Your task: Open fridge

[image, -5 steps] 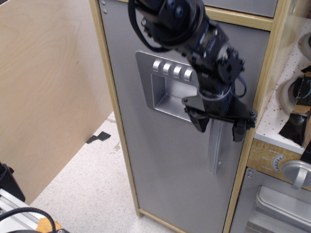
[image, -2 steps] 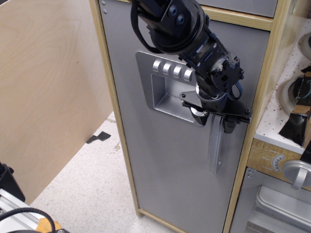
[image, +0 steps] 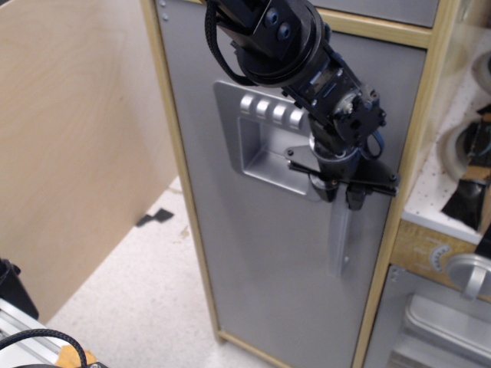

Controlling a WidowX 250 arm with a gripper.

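Note:
The fridge (image: 261,253) is a tall toy cabinet with a light wood frame and a flat silver-grey door. The door has a recessed dispenser panel (image: 265,146) and a vertical silver handle (image: 340,241) near its right edge. The door lies flush in the frame. My black gripper (image: 342,196) reaches down from the top and its two fingers are closed around the upper end of the handle. The top of the handle is hidden behind the gripper.
A large plywood board (image: 69,153) stands to the left of the fridge. At the lower right are a smaller grey oven door (image: 430,322) and a round knob (image: 466,274). A white counter (image: 460,199) with dark items is at the right. A flat black scrap (image: 38,337) lies on the speckled floor.
The gripper's fingers were spread on either side of the handle's top. They have moved in and closed around it. The door has not visibly swung.

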